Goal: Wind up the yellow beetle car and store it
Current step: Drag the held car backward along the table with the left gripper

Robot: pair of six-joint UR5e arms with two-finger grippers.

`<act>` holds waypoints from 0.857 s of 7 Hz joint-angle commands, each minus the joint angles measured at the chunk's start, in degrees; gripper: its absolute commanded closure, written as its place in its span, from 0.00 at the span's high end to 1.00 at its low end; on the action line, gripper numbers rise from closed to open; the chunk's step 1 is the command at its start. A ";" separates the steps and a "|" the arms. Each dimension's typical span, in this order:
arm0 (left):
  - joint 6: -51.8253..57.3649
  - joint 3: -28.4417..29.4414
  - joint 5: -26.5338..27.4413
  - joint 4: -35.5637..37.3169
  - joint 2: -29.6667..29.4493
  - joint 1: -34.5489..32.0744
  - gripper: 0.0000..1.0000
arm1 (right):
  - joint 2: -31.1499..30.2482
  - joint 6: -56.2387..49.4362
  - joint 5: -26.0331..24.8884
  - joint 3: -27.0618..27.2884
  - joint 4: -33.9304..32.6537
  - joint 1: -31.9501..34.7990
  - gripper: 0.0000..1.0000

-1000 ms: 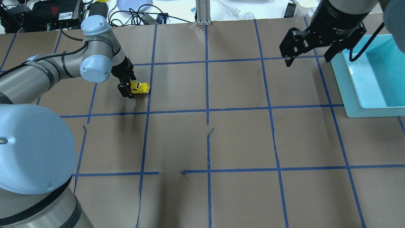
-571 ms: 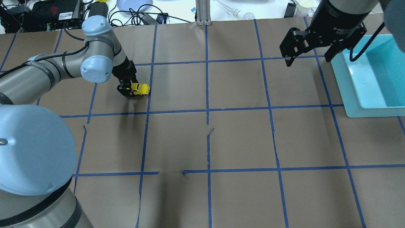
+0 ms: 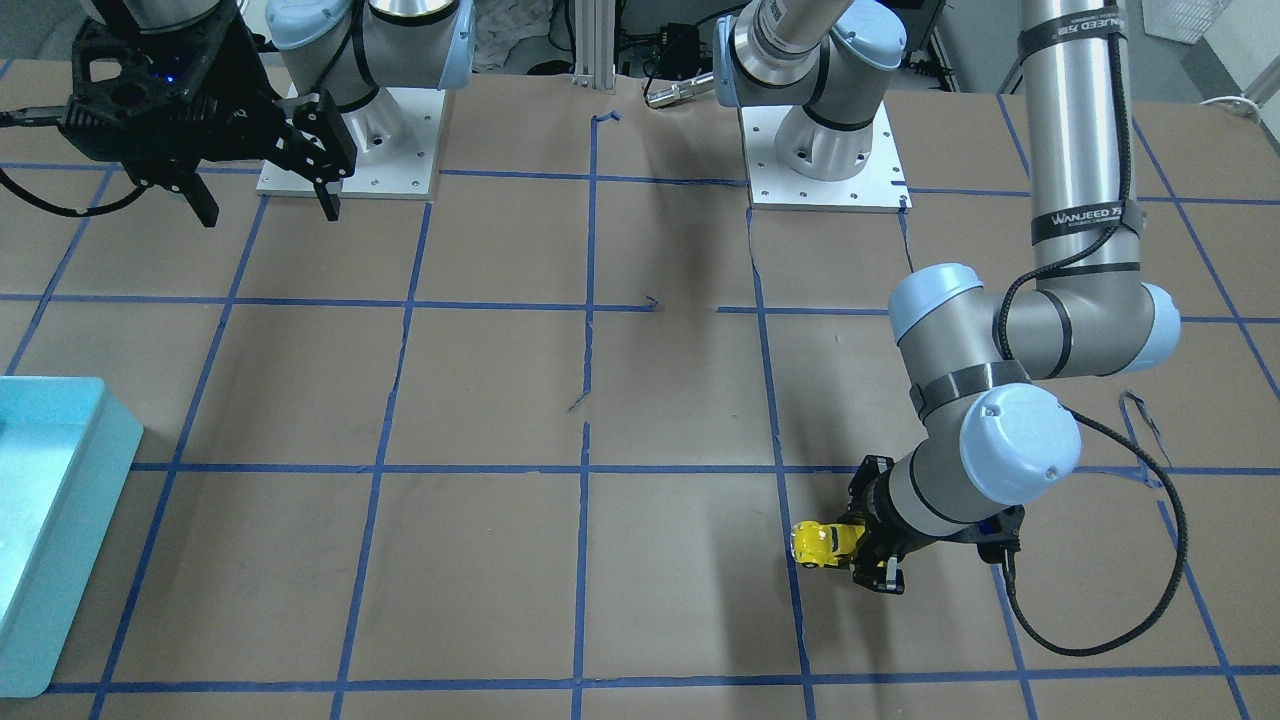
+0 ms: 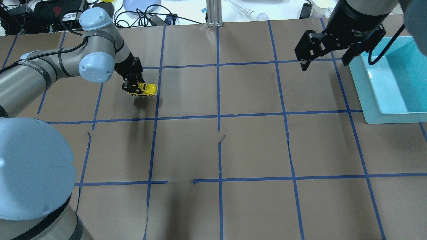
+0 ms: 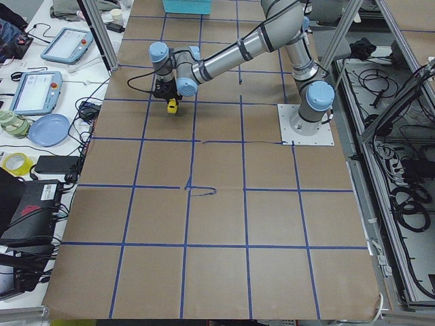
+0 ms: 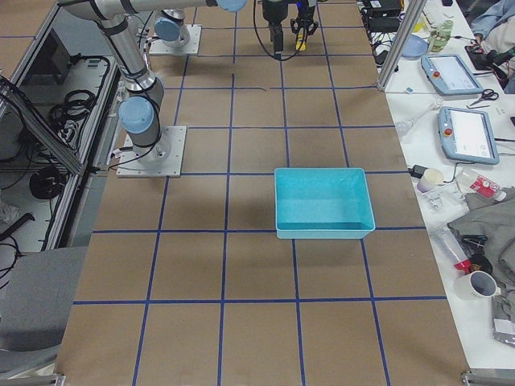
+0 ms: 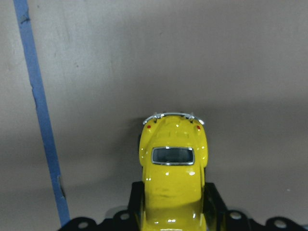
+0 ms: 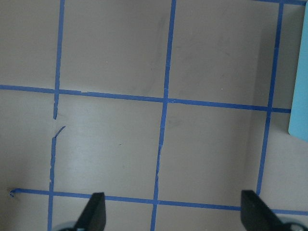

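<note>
over the left side of the counter (image 4: 186,150), the left hand (image 4: 135,90) pinches the yellow beetle car (image 4: 147,89) by one end; its chrome-bumpered end juts out beyond the hand, to the right. farther off at right, the right hand (image 4: 324,65) hangs spread beside the teal bin (image 4: 363,96).

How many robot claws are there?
2. The black left claw is shut on the tiny yellow toy beetle car; the black right claw hangs open in the air near the turquoise plastic bin. Neither is hidden.
</note>
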 commanded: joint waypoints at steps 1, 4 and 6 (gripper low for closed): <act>-3.84 0.14 -8.10 0.62 -0.35 -1.10 0.00 | 0.02 -0.02 0.00 0.00 -0.03 -0.10 1.00; -0.97 -0.03 -8.03 0.80 -2.63 -1.37 0.00 | 0.02 -0.11 0.09 0.00 -0.03 -0.09 1.00; 1.25 0.14 -7.68 0.71 -3.60 -1.37 0.00 | 0.02 -0.11 0.00 0.00 -0.03 -0.10 1.00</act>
